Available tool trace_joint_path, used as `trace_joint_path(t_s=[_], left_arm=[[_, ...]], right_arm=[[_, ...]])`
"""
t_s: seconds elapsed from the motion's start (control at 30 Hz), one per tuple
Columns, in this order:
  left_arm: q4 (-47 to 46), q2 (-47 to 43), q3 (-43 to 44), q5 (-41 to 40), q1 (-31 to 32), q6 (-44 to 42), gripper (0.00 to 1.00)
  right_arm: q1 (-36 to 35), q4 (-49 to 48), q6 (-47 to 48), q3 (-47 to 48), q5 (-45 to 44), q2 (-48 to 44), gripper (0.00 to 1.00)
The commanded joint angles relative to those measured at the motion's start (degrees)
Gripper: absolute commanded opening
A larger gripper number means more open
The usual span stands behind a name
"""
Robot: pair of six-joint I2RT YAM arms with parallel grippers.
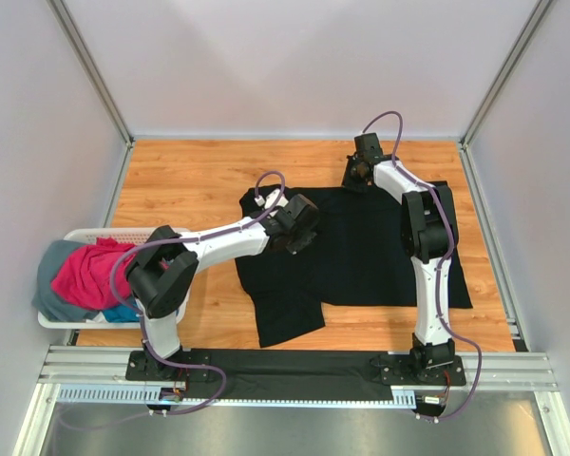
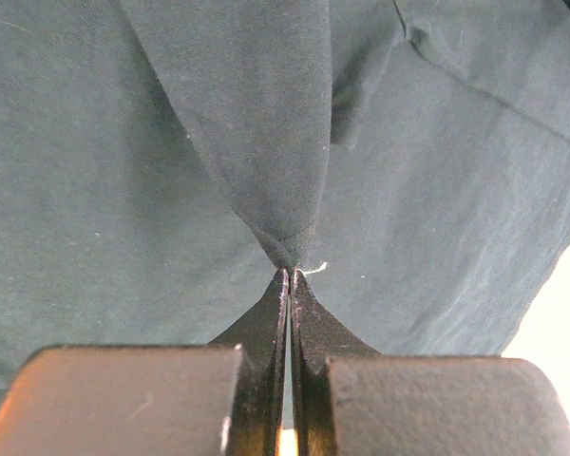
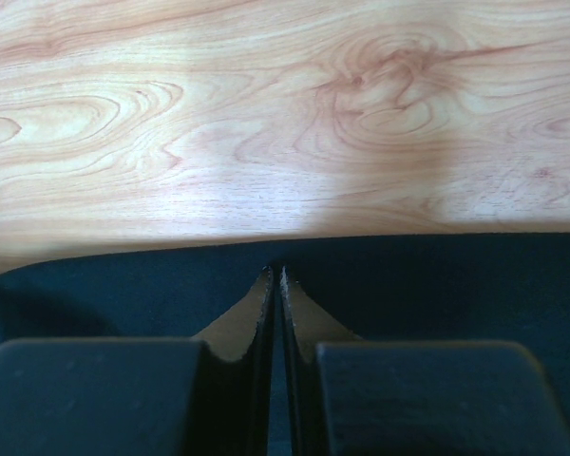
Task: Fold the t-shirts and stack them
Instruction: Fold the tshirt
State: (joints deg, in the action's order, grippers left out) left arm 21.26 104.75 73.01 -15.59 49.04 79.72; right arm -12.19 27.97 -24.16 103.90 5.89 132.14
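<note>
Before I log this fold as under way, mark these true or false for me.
1. The large plain black cloth t-shirt lies spread on the wooden table. True.
2. The left arm's jaws hang open over bare wood. False: they are shut, pinching a fold of the black shirt.
3. The magenta-pink cloth t-shirt sits in the white plastic slotted basket. True.
4. The right arm's jaws are at the black shirt's near edge. False: they are shut at its far edge, with bare wood beyond.
</note>
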Motion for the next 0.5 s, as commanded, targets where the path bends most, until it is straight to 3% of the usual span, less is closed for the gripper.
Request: trace_joint_path(t_s=[0.0, 0.47], left_arm=[[0.54, 1.24, 3.1, -0.49, 1.06, 1.22, 0.0], [7.74, 2.12, 5.47, -2.42, 2.73, 5.79, 0.0]], right_arm=[[0.23, 1.65, -0.36, -0.01, -0.7, 2.34, 0.07], [0.15, 1.57, -0.36, 0.08, -0.44, 2.69, 0.07]])
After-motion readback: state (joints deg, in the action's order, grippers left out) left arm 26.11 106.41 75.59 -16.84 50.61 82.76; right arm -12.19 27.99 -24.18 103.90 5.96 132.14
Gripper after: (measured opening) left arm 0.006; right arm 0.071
